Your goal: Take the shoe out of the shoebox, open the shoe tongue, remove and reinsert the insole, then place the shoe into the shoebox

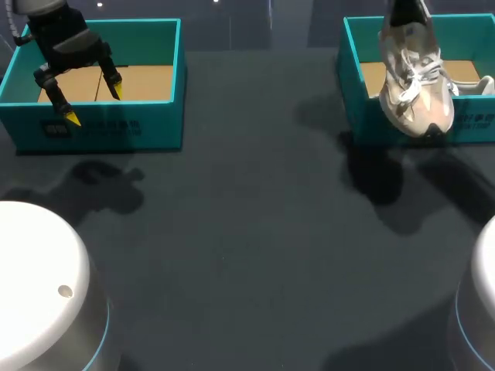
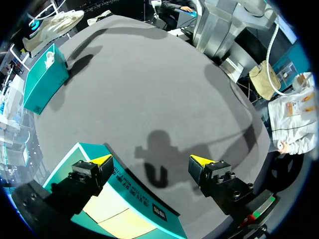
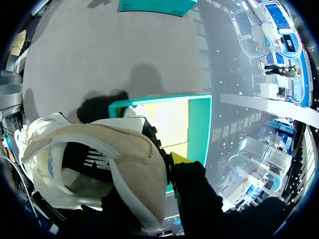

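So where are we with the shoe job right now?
Done: the shoe is lifted above the right shoebox, hanging toe-down from the right jaws. In hand: the take-out step; it is not on the table yet. Left: opening the tongue, insole out and back in, reboxing. The left jaws are open and empty over the left shoebox.

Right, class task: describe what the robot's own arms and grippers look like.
Left gripper: black, blocky, two fingers with bright yellow wedge tips; a pale cable by its wrist. Right gripper: black too, one yellow tip showing. Both arms have white rounded housings ringed in cyan.
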